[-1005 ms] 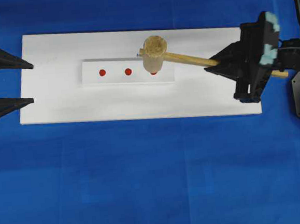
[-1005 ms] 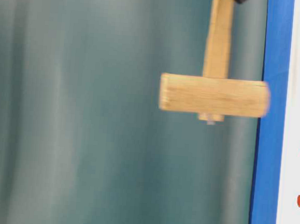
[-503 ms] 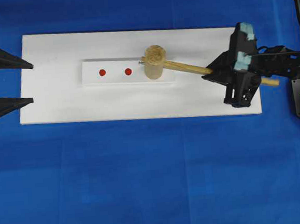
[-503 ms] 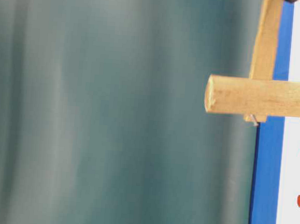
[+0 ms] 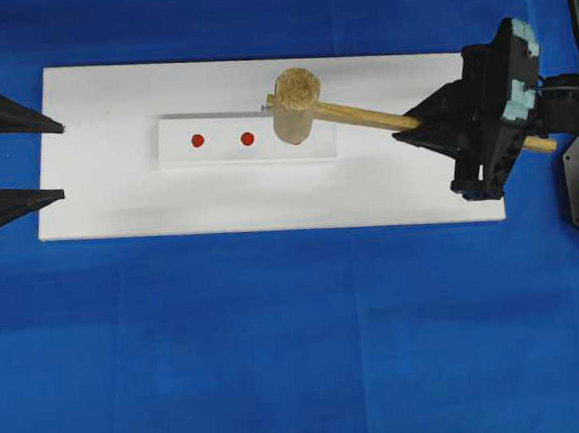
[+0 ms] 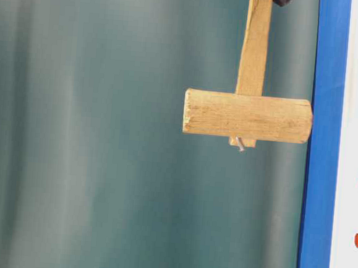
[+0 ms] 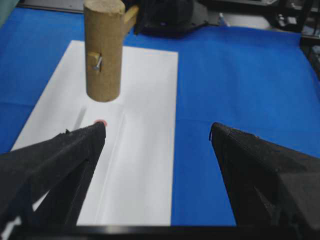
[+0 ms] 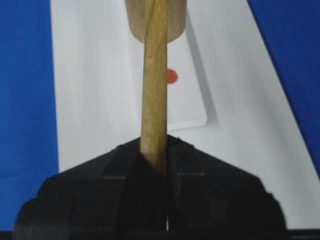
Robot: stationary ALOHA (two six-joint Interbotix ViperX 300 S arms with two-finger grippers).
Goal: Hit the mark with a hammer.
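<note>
A: Overhead, our right gripper (image 5: 433, 125) pinches the handle of the hammer (image 5: 301, 103) near its far end, and the head partly hides the mark (image 5: 295, 143) on the raised white strip (image 5: 225, 156). The two other dots (image 5: 197, 140) sit to its left. Our left gripper (image 5: 54, 160) waits spread wide, holding nothing, at the left edge of the white board (image 5: 268, 198).

B: At table level the hammer (image 6: 247, 116) hangs clear above the surface, head face squarely toward it.

A: From our left wrist, the mark (image 7: 100, 122) shows just beneath the head.

B: From our right wrist, the jaws clamp the handle (image 8: 154, 85), arm stretched along it, with the mark (image 8: 171, 76) just beside its line. We judge a straight drop without twisting lands it best.
</note>
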